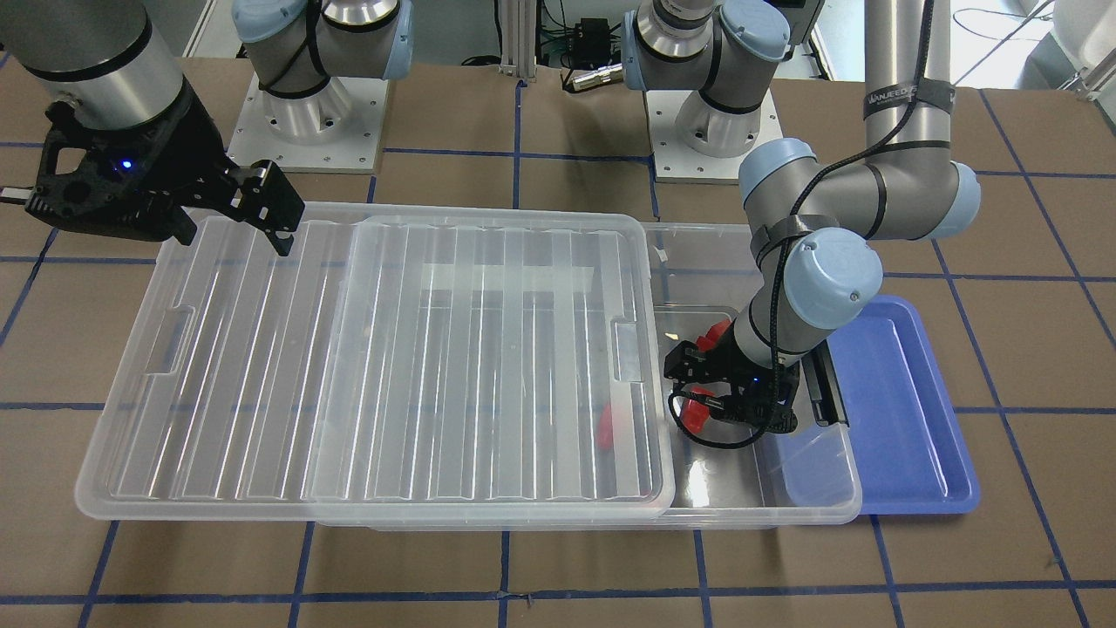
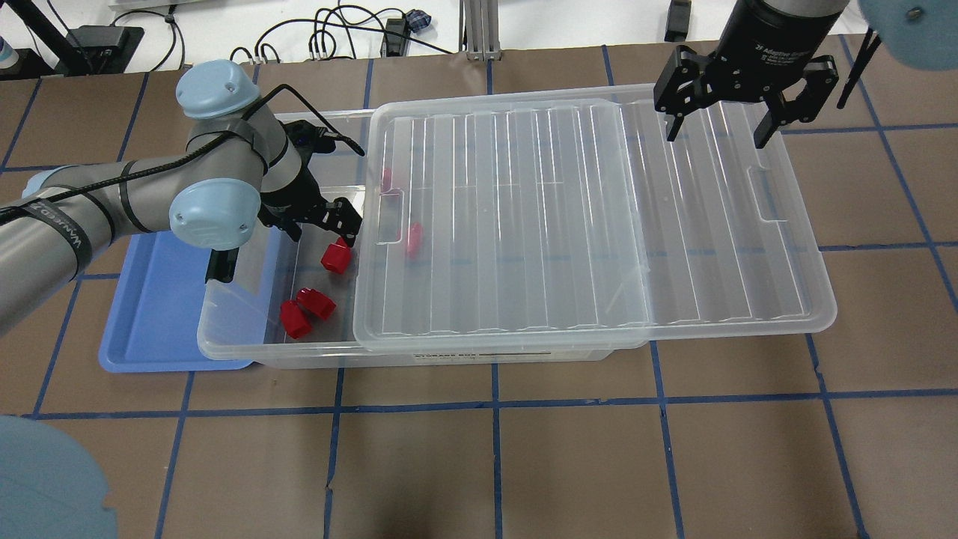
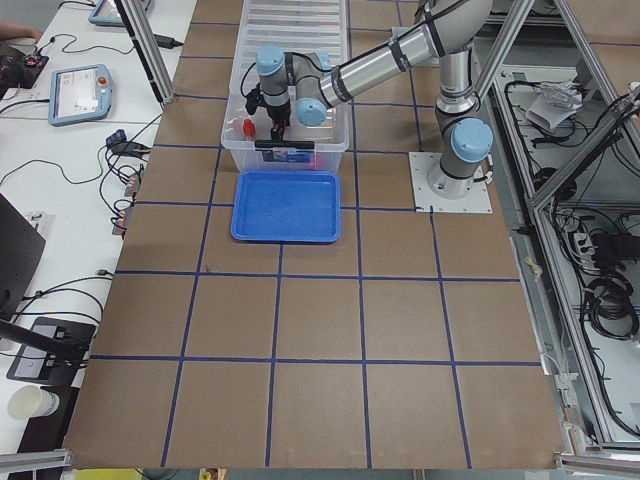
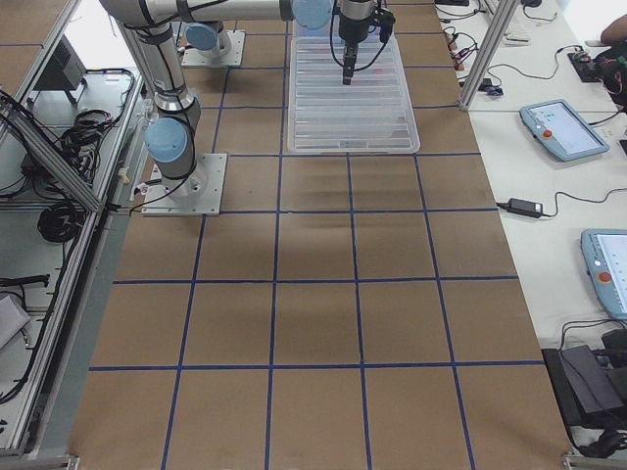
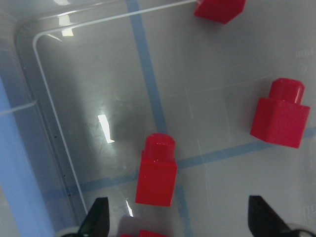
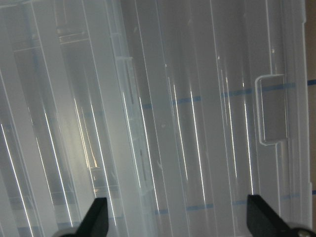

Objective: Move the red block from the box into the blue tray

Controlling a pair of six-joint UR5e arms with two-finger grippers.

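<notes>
The box (image 2: 224, 333) is a clear bin with its ribbed lid (image 2: 584, 224) slid toward my right side, so the left end is uncovered. Several red blocks lie in that end, among them one (image 2: 336, 257) by my left gripper and two (image 2: 307, 311) near the front wall. My left gripper (image 2: 322, 228) is open and empty, reaching down into the bin. In the left wrist view a red block (image 5: 158, 170) lies just ahead of the open gripper (image 5: 180, 219). The blue tray (image 2: 150, 314) lies beside the bin's left end. My right gripper (image 2: 716, 135) is open above the lid.
Two more red blocks (image 2: 413, 238) show through the lid. A black latch bar (image 2: 222, 266) sits on the bin's end wall next to the tray. The lid overhangs the bin far to the right. Both arm bases (image 1: 314, 113) stand behind the bin.
</notes>
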